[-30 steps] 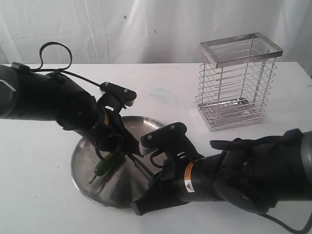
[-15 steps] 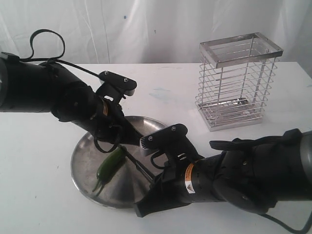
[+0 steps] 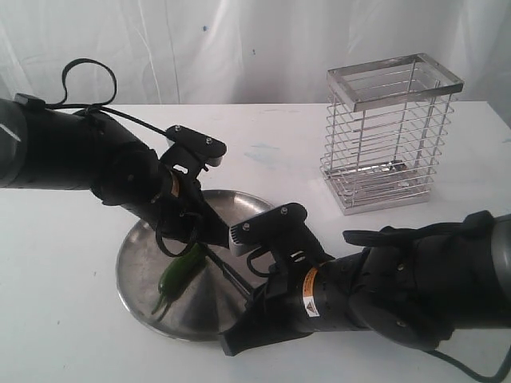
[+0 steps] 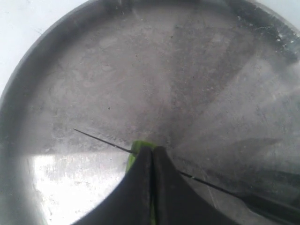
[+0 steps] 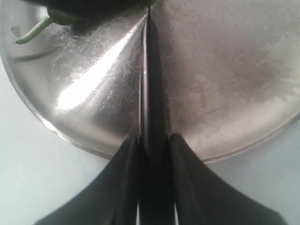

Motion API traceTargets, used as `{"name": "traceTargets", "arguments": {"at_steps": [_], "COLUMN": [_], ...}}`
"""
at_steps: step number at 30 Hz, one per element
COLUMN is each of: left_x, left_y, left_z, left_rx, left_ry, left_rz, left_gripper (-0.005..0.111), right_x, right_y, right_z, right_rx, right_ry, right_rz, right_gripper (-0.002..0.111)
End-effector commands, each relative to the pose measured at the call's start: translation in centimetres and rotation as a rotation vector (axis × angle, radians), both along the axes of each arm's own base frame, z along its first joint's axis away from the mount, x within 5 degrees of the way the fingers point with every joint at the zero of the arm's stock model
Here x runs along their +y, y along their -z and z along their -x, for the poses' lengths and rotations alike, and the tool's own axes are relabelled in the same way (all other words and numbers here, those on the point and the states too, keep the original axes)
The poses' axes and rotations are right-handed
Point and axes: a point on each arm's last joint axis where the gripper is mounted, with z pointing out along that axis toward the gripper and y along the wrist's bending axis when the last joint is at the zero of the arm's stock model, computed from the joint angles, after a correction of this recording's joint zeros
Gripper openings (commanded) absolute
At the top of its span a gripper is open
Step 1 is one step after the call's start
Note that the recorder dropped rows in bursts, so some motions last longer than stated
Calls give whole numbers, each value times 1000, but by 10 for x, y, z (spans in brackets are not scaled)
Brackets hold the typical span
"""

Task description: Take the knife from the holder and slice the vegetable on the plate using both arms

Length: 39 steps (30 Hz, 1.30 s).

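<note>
Two grippers met over the plate (image 3: 132,275). At the left, the left gripper (image 4: 151,150) was pinched tight, empty, over one end of the vegetable (image 3: 180,271), which lay beneath its tips on the steel. Just under those tips ran the knife (image 5: 152,79), blade across the vegetable's end, its handle clamped in the right gripper (image 5: 153,139). The holder (image 3: 391,136) stood well apart behind that gripper.

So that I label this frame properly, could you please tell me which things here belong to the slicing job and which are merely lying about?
In the job: knife, chilli, plate, empty holder, left gripper over the chilli, right gripper holding the knife.
Just there: white table, its faint bluish smudge, white curtain behind.
</note>
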Motion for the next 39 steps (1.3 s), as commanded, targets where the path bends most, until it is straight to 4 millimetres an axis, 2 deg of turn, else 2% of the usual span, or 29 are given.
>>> {"name": "traceTargets", "arguments": {"at_steps": [1, 6, 15, 20, 22, 27, 29, 31, 39], "left_x": [0, 1, 18, 16, 16, 14, 13, 12, 13], "left_y": [-1, -1, -2, -1, 6, 42, 45, 38, -10], "left_z": [0, -1, -12, -14, -15, -19, -20, -21, -24], "left_rx": [-17, -39, -52, -62, -45, 39, 36, 6, -82], "left_ry": [34, 64, -1, -2, -2, 3, 8, 15, 7], "left_rz": [-32, -70, -52, -31, -41, -90, -90, -77, -50], "left_gripper": [0, 0, 0, 0, 0, 0, 0, 0, 0], "right_x": [-1, -1, -2, -2, -2, -2, -2, -2, -1], "right_y": [0, 0, 2, 2, 2, 3, 6, 10, 15], "right_z": [0, 0, 0, 0, 0, 1, 1, 1, 0], "right_rx": [-2, 3, 9, 9, 9, 15, 24, 36, 39], "right_ry": [-2, -1, -1, -1, -1, 0, 1, 2, -1], "right_rz": [3, 11, 20, 20, 20, 28, 40, 54, 53], "right_gripper": [0, 0, 0, 0, 0, 0, 0, 0, 0]}}
